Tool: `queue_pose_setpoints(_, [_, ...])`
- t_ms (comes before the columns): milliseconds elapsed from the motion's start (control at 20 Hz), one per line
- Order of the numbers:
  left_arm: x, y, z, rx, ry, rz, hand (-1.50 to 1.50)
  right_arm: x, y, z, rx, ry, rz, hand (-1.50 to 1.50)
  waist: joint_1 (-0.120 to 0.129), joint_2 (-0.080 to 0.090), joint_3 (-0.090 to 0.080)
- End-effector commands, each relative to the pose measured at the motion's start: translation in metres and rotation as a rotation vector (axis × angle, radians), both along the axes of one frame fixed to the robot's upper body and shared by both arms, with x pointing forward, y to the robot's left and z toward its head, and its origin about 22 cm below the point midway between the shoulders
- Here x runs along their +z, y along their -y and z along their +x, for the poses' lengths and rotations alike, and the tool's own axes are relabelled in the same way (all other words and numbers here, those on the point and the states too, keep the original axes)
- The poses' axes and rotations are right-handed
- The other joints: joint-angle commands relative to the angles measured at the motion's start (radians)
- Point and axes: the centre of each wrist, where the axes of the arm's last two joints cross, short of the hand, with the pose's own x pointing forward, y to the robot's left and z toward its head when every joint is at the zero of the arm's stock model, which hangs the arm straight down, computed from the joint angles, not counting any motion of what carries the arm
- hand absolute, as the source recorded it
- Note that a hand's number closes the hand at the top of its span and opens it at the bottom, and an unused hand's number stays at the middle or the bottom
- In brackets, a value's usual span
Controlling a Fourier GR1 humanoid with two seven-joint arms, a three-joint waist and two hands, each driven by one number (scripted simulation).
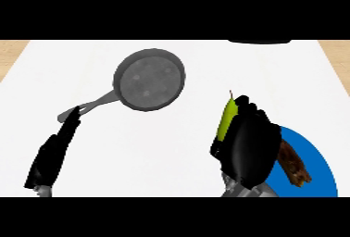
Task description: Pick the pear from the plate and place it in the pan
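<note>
A grey pan [149,78] lies on the white counter at upper centre, its handle [92,104] pointing down-left. My right hand [249,143] is curled round a yellow-green pear [228,118], whose top and stem poke out above the fingers. The hand hovers over the left edge of a blue plate [314,162] at the lower right. My left hand [54,152] is at the lower left with straight fingers, its fingertips [77,112] close to the end of the pan's handle.
A brown object [294,164] lies on the blue plate beside my right hand. A dark object [259,41] shows at the counter's far edge. Wooden surface borders the counter at both upper corners.
</note>
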Motion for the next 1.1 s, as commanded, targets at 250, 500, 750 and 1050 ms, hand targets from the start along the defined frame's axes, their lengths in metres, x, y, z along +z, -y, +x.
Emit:
queue_pose_setpoints(250, [0.013,0.006,0.01,-0.045,0.012,0.002,0.0,0.035,-0.034,0.057,-0.133,0.122,0.14,1.5,0.047,0.015,0.003])
queue_pose_setpoints(500, [0.008,0.019,0.013,-0.082,0.028,-0.011,0.0,0.048,-0.034,0.093,-0.127,0.124,0.233,1.5,0.074,0.024,0.003])
queue_pose_setpoints(750, [0.005,0.037,0.017,-0.104,0.034,-0.022,0.0,0.032,-0.018,0.128,-0.112,0.11,0.334,1.5,0.093,0.041,0.005])
queue_pose_setpoints(1050, [0.016,0.03,0.028,-0.113,0.065,-0.009,0.0,0.007,-0.005,0.165,-0.136,-0.022,0.337,1.5,0.122,0.055,0.004])
